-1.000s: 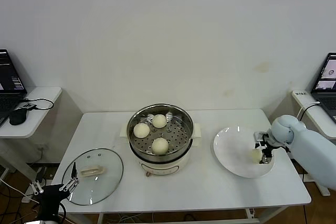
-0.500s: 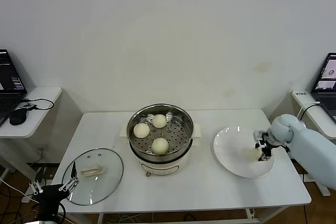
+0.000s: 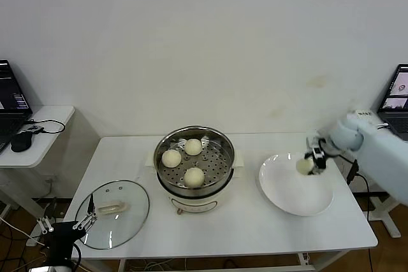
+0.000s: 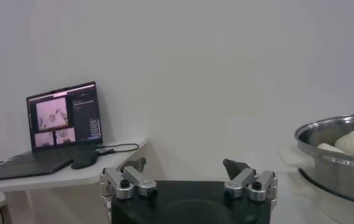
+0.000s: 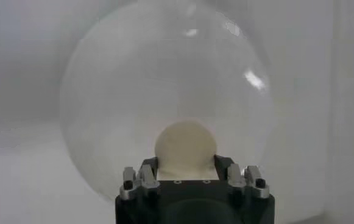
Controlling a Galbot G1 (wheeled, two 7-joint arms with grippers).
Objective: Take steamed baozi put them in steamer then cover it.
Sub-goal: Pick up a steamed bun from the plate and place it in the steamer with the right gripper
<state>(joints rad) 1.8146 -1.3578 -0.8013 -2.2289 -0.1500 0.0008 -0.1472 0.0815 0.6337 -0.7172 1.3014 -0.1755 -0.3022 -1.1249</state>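
The right end effector [image 3: 312, 159] hangs above the far part of the plate [image 3: 287, 192], its fingers [image 5: 148, 172] closed on a baozi [image 3: 305, 165]. From its wrist the bun [image 5: 185, 145] sits squarely between the two fingers, round with no long axis to speak of, and the plate [image 5: 109, 109] lies below it. The bun is clear of the plate's surface, held up in the air.

To the left of the plate, at the middle of the counter [image 3: 255, 227], stands the steamer [image 3: 194, 186], open-topped, with three more baozi [image 3: 194, 176] resting apart from each other on its perforated tray.

Farther left the cover [image 3: 131, 211] lies flat on the counter, handle [image 3: 109, 208] up, its long axis running roughly left to right. The left end effector [image 3: 83, 221] waits well up at the cover's near-left edge, fingers [image 4: 133, 165] spread wide and holding nothing. From its wrist a laptop [image 4: 64, 122] shows on a side table [image 4: 73, 176].
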